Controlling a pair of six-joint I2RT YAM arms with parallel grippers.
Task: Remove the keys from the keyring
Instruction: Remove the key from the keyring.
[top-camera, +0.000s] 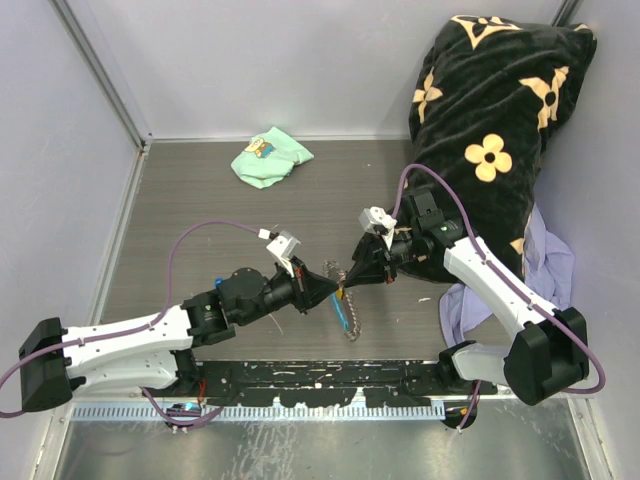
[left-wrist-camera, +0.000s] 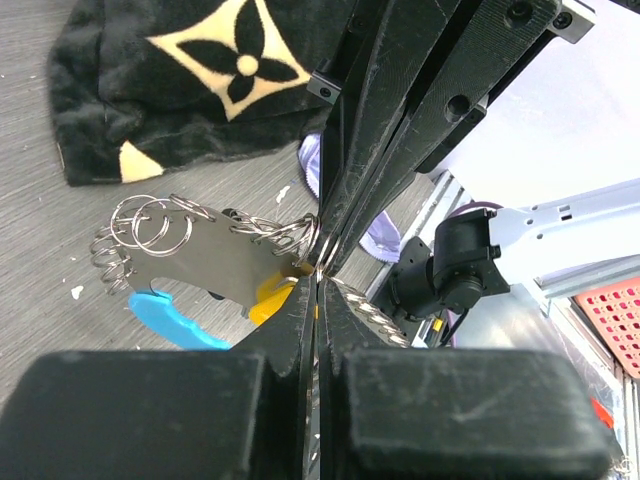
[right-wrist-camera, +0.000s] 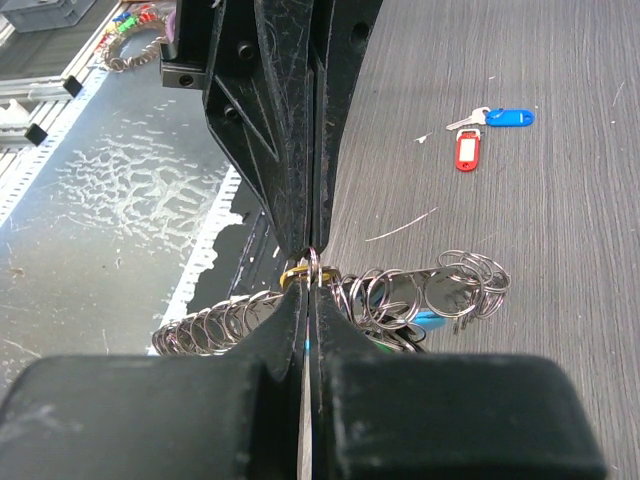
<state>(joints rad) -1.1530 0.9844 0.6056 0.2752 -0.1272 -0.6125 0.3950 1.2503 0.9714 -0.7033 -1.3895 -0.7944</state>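
My two grippers meet tip to tip above the table's middle. Pinching a silvery ring of the keyring (right-wrist-camera: 440, 290), my right gripper (right-wrist-camera: 310, 287) is shut. The left gripper (left-wrist-camera: 318, 277) is shut right against it, on a yellow-tagged key (left-wrist-camera: 268, 300) at that ring. From the grip the thin chain (top-camera: 349, 322) hangs clear of the table. Hanging alongside are a cluster of rings (left-wrist-camera: 150, 225) and the sky-blue fob (left-wrist-camera: 175, 320). In the top view the left gripper (top-camera: 335, 292) and right gripper (top-camera: 350, 282) touch. A blue-tagged key (right-wrist-camera: 505, 117) and a red-tagged key (right-wrist-camera: 467, 148) lie loose on the table.
A black blanket with cream flowers (top-camera: 500, 110) is piled at the back right, with a lavender cloth (top-camera: 548, 265) below it. A mint-green cloth (top-camera: 270, 158) lies at the back. A metal rail (top-camera: 320, 378) runs along the near edge.
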